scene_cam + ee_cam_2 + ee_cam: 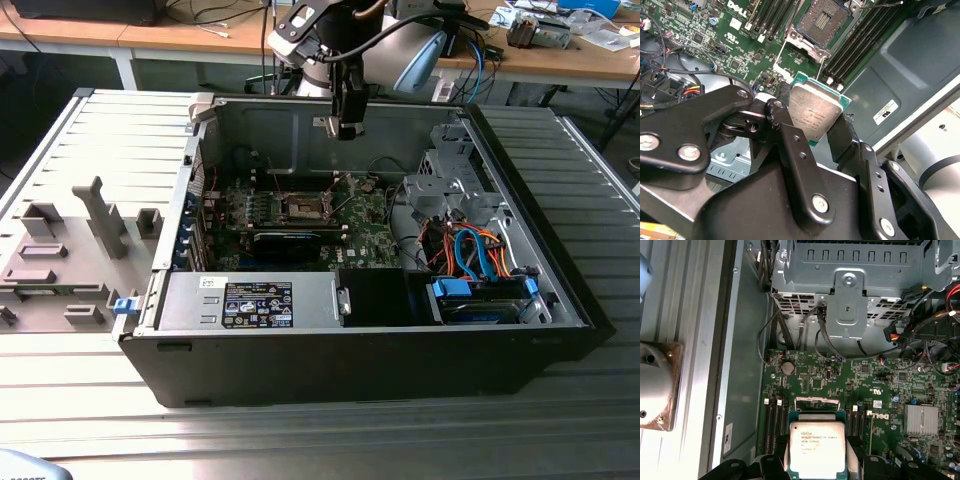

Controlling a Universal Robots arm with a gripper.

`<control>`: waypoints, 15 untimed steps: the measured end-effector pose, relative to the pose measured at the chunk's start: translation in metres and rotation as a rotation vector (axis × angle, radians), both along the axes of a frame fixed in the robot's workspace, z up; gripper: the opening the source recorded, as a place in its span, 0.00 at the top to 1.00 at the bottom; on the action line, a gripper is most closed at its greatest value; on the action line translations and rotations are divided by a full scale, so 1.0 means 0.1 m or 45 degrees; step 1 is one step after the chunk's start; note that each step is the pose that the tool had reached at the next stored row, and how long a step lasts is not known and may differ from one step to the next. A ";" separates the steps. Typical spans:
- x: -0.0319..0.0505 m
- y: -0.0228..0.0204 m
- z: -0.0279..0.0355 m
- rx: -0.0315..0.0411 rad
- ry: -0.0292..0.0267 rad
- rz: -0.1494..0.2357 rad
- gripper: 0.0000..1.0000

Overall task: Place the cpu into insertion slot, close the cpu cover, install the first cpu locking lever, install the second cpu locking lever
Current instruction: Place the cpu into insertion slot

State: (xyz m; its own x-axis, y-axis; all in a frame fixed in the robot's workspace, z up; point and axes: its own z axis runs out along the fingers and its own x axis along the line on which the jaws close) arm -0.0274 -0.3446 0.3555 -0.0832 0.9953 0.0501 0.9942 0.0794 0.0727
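Black claw (810,128) tight on the flat, square, silvery-topped cpu (815,111), above the shiny-rimmed insertion slot (821,22)

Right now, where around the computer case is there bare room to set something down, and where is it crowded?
Bare: the slatted table in front of the computer case, and at the exterior view's right of it. Crowded: the grey fixture blocks at that view's left, the cables inside, and the motherboard around the insertion slot, under the gripper holding the cpu.
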 end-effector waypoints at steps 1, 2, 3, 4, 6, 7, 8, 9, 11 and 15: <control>0.000 0.000 0.000 0.0000 0.0000 -0.002 0.45; 0.000 0.000 0.000 0.0000 0.0000 -0.004 0.45; 0.000 0.000 0.000 -0.0001 0.0000 -0.007 0.45; 0.000 0.000 -0.001 0.0000 0.0000 -0.010 0.45; 0.000 0.000 -0.001 0.0000 0.0000 -0.015 0.45; 0.000 0.000 -0.001 0.0001 0.0000 -0.017 0.45; 0.000 0.000 -0.001 0.0000 0.0000 -0.022 0.45; 0.000 0.000 -0.001 0.0000 0.0000 -0.026 0.45; 0.000 0.000 -0.001 0.0000 0.0000 -0.030 0.45; 0.000 0.000 -0.002 0.0000 0.0000 -0.041 0.45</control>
State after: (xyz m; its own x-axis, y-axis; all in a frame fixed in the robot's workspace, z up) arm -0.0274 -0.3446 0.3553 -0.0514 0.9974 0.0500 0.9962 0.0477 0.0727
